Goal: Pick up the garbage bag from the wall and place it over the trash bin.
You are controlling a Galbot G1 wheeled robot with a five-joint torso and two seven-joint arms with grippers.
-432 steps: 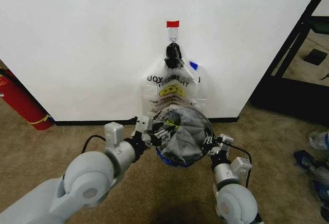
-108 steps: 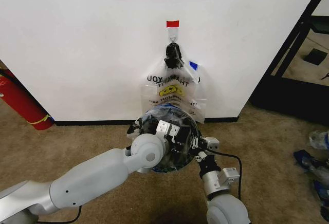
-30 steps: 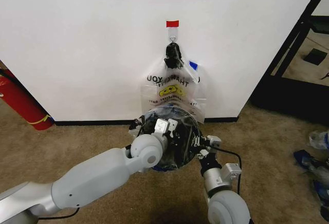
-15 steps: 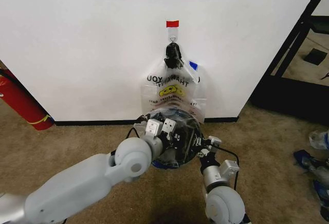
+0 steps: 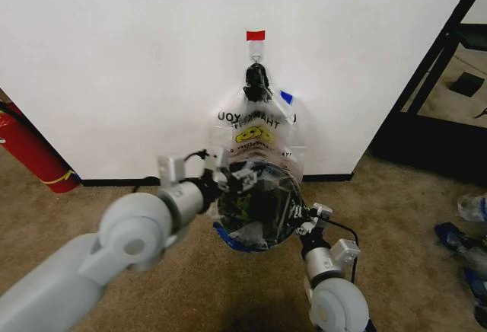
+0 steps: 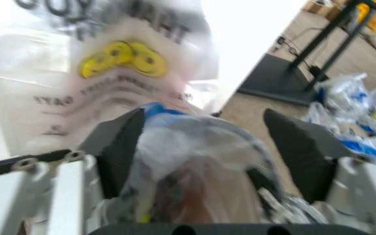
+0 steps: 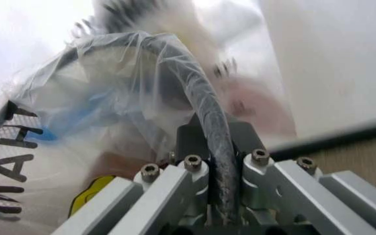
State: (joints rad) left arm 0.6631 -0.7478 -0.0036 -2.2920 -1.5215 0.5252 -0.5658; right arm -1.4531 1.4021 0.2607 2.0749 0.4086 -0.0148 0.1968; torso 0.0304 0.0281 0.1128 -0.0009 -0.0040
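Observation:
The trash bin [image 5: 259, 204], round black wire mesh, sits on the carpet below the wall [image 5: 114, 58]. The clear garbage bag [image 5: 245, 229] with blue trim is draped over it and lines its inside. My left gripper [image 5: 237, 177] is at the bin's far rim; the left wrist view shows this gripper [image 6: 204, 147] open, its fingers [image 6: 117, 147] wide apart either side of the bag-covered rim [image 6: 195, 142]. My right gripper [image 5: 303, 215] is shut on the bin's right rim. Its fingers [image 7: 175, 188] clamp the dark rim wire [image 7: 214, 137], with bag film [image 7: 103, 98] beside it.
More printed bags [image 5: 255, 130] hang from a black knot [image 5: 257, 84] on a hook under a red tape strip [image 5: 256, 35], just behind the bin. A red fire extinguisher [image 5: 30, 153] leans at the left. A black frame [image 5: 426, 81] and floor clutter [image 5: 468, 233] are at the right.
My left arm has swung out to the left; its gripper moved from over the bin's middle to the far rim. The right gripper has kept its hold on the rim.

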